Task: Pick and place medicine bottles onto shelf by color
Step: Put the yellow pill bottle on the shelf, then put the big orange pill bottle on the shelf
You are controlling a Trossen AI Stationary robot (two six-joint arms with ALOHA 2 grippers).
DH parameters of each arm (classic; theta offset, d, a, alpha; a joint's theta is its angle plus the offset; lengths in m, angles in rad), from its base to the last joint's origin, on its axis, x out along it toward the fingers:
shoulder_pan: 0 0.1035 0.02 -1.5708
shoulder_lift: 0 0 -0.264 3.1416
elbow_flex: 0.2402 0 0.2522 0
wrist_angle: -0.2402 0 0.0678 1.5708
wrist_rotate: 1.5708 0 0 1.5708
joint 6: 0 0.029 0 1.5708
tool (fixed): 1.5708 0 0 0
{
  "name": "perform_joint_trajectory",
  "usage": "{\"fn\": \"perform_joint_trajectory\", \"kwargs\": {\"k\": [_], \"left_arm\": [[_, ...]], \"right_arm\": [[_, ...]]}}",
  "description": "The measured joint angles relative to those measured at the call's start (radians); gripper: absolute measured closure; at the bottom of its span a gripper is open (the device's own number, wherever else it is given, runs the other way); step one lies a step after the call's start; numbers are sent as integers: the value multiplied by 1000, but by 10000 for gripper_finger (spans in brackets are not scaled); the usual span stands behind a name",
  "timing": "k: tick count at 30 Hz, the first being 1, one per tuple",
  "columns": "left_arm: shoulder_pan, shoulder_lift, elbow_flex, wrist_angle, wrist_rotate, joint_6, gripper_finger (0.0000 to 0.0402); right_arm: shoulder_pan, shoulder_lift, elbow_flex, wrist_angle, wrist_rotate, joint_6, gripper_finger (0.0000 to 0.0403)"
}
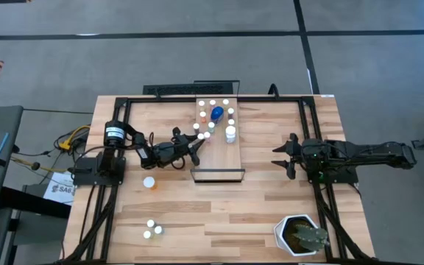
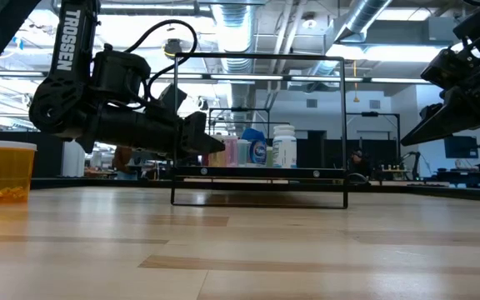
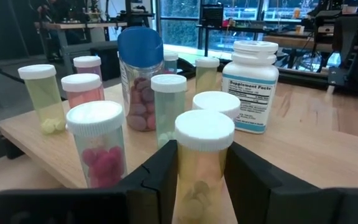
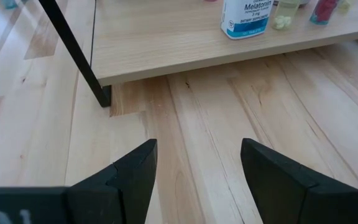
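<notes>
The left gripper (image 3: 201, 180) has its fingers closed around a yellow bottle (image 3: 202, 158). The bottle stands straight up, white cap on top, at the left edge of the shelf (image 1: 230, 156). The right gripper (image 4: 197, 180) waits over the surface, fingers partly open.

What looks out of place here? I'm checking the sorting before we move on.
Nothing is spilled or tipped. Four bottles sit off the shelf: an orange bottle and three white-capped bottles on the table near the left arm. The left gripper has its jaws around a yellowish bottle at the shelf's edge.
</notes>
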Motion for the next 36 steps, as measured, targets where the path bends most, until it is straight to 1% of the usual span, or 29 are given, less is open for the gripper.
{"fn": "perform_joint_trajectory", "kwargs": {"k": [5, 8, 13, 18, 23, 26, 31, 34, 36], "left_arm": [[0, 1, -1, -7, -4, -10, 256], [0, 1, -1, -5, -5, -10, 240], [0, 1, -16, 1, -4, -30, 236], [0, 1, -72, 49, 22, -78, 235], [-6, -31, -132, 46, 39, -103, 235], [-18, -79, -172, 44, 48, -102, 235], [-38, -217, -253, 20, 43, -71, 235], [-45, -323, -289, -58, 18, -68, 235], [-45, -403, -306, -141, 8, -68, 235]], "right_arm": [[0, 0, 0, 0, 0, 0, 147], [0, 0, 0, 0, 0, 0, 147], [0, 0, 0, 0, 0, 0, 147], [0, 0, 0, 0, 0, 0, 147], [0, 0, 0, 0, 0, 0, 147], [0, 0, 0, 0, 0, 0, 147], [0, 0, 0, 0, 0, 0, 147], [0, 0, 0, 0, 0, 0, 147], [0, 0, 0, 0, 0, 0, 147]]}}
